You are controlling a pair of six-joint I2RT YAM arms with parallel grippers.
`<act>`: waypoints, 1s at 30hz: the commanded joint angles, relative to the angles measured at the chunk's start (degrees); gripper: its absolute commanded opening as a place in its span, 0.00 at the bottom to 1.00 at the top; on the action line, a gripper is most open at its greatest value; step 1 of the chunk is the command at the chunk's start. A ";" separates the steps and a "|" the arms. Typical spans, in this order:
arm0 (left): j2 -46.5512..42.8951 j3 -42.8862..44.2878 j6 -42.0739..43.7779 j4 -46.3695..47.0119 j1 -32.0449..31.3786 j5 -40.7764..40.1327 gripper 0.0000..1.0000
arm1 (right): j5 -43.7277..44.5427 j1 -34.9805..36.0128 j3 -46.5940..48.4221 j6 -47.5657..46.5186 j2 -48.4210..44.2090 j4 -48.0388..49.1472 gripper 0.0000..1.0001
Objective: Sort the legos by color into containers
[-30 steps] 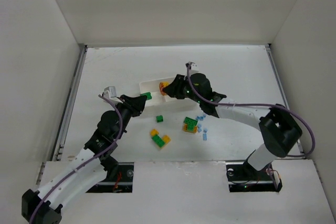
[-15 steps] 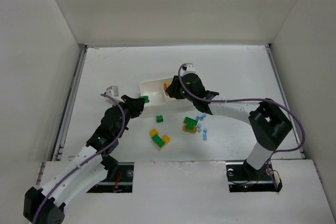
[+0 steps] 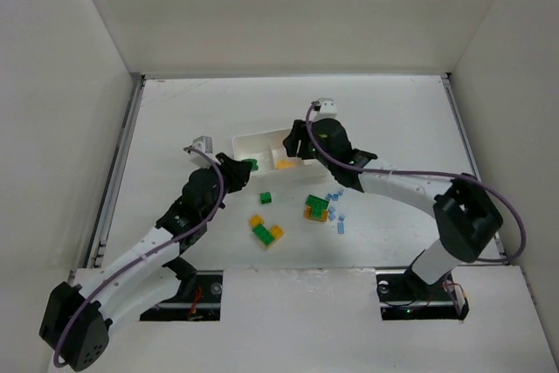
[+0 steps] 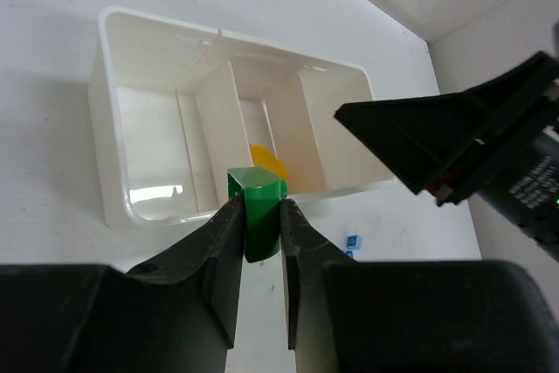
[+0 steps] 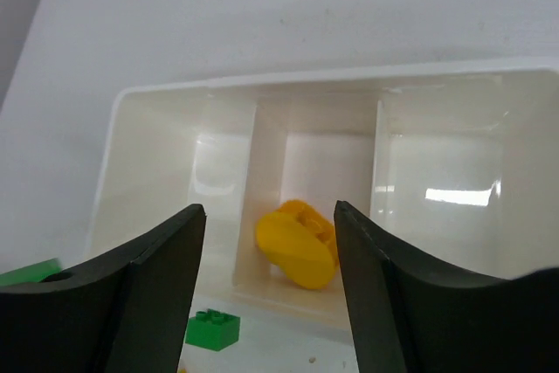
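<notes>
Legos (image 3: 316,208) lie mostly loose on the surface (image 3: 393,120) in the top view, green, yellow-orange and pale blue pieces scattered near the white tray (image 3: 249,138) and between the two arms. The left pincer (image 3: 245,168) reaches the tray's near wall with a green brick (image 3: 251,163) at its tip. The right pincer (image 3: 293,144) hangs over the tray's other end.

In the left wrist view, that green brick is clenched between the two fingers (image 4: 223,251), upright. It is level with the tray's near wall and in line with the middle compartment, where a yellow brick (image 4: 266,163) lies. The right pincer shows as a dark shape just beside the tray. Some faint print on its housing is too blurred to read.

In the right wrist view, the right pincer stands released, jaws spread wide with nothing between them. The yellow brick rests on the middle compartment's floor directly below. Both outer compartments hold nothing that shows. One small green piece sits on the surface just outside the near wall.

The step in hand looks like delivering the green brick. The next move calls for carrying it over an outer compartment, not the yellow one, then letting go low enough that it does not bounce out. The right pincer hangs close, so it should clear away first. No brand or label can be read anywhere.
</notes>
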 commanded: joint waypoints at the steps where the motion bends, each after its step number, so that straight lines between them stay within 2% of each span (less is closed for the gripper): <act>1: 2.56 4.74 1.16 5.41 -1.38 0.49 0.08 | 2.30 -0.11 -1.81 -2.47 -8.37 3.00 0.65; 5: 9.50 8.07 1.16 9.80 -4.18 0.49 0.08 | 7.65 -1.52 -11.56 -1.68 -18.30 6.07 0.28; 6: 11.87 9.30 1.33 11.11 -5.32 0.32 0.08 | 9.40 -1.96 -13.93 -1.42 -20.67 6.69 0.21; 9: 19.77 13.00 2.03 14.45 -7.88 0.31 0.08 | 14.50 -3.98 -20.52 0.34 -26.48 8.62 0.14; 12: 28.38 17.21 1.77 18.76 -9.72 0.49 0.08 | 18.11 -6.08 -25.10 2.36 -29.39 10.30 0.16; 15: 35.69 22.31 2.12 20.44 -10.52 0.93 0.08 | 17.60 -8.90 -26.61 4.29 -30.10 10.66 0.20; 22: 49.40 33.21 2.82 20.88 -11.40 2.43 0.12 | 15.84 -9.43 -27.93 5.53 -32.38 11.88 0.50; 26: 52.84 35.68 3.44 20.62 -10.70 1.81 0.29 | 15.22 -9.17 -28.01 5.27 -33.00 11.97 0.57; 30: 52.41 36.12 4.76 20.01 -10.35 1.11 0.48 | 14.35 -9.17 -27.66 5.00 -32.39 11.88 0.58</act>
